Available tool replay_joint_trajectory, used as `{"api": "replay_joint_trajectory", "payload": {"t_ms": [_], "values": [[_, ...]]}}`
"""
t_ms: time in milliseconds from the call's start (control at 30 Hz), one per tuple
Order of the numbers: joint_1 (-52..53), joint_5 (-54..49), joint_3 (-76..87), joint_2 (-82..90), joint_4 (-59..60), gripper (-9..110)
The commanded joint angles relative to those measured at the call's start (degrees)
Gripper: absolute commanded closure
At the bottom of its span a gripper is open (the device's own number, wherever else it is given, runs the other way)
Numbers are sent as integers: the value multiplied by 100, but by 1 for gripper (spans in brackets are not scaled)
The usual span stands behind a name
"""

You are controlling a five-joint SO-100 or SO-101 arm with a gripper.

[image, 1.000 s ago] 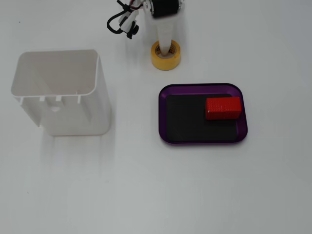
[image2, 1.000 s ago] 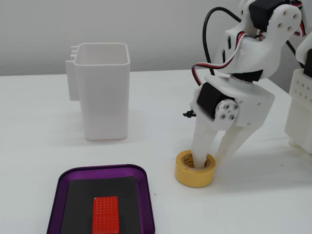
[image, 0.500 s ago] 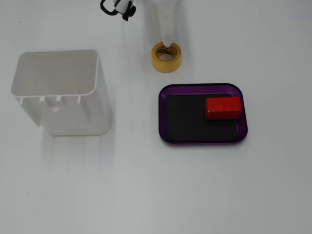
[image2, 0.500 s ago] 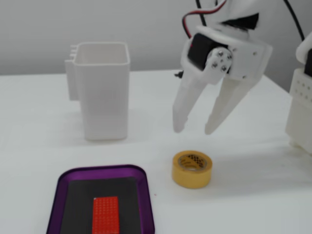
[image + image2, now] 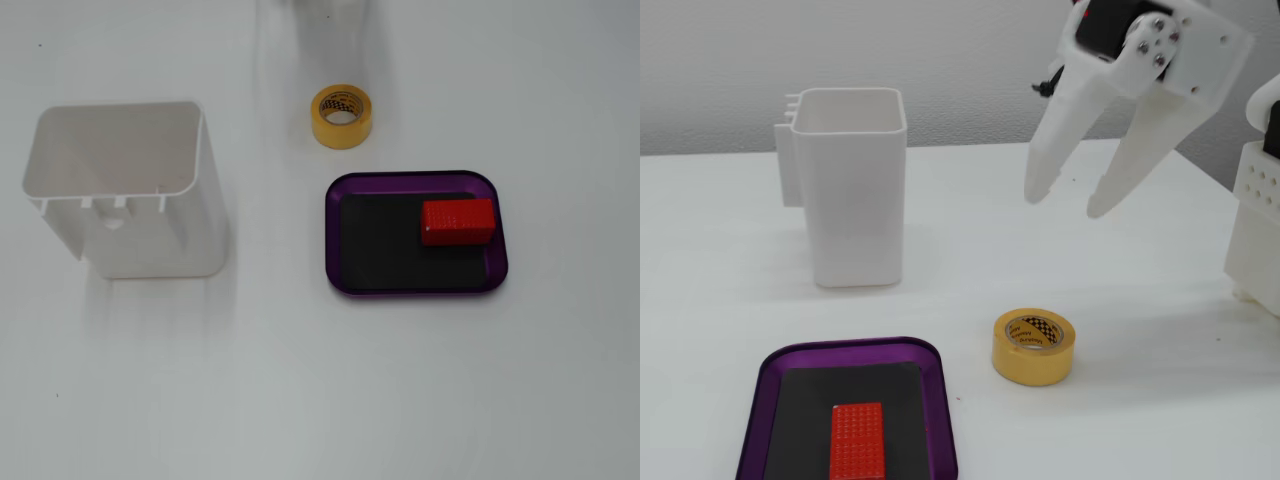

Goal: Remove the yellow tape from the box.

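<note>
The yellow tape lies flat on the white table, outside the box, its hollow core up. The box, a shallow purple tray with a black floor, holds only a red block. In a fixed view the tape sits just beyond the tray's upper left corner. My gripper shows in a fixed view, white, open and empty, hanging in the air well above the tape. It shows faintly at the other fixed view's top edge.
A tall white plastic bin stands open-topped, left of the tray in a fixed view. The arm's white base is at the right edge in a fixed view.
</note>
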Motion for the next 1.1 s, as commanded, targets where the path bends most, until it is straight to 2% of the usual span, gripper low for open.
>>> {"api": "replay_joint_trajectory", "payload": {"t_ms": [0, 400, 533, 733, 867, 1067], "values": [[9, 35, 334, 1292, 35, 86], [44, 44, 3867, 5238, -861, 86], [26, 167, 4764, 5054, -1002, 87], [88, 1635, 5396, 4983, -1283, 87], [88, 1661, 5396, 4983, -1274, 87], [97, 1661, 5396, 4983, -1266, 103]]}}
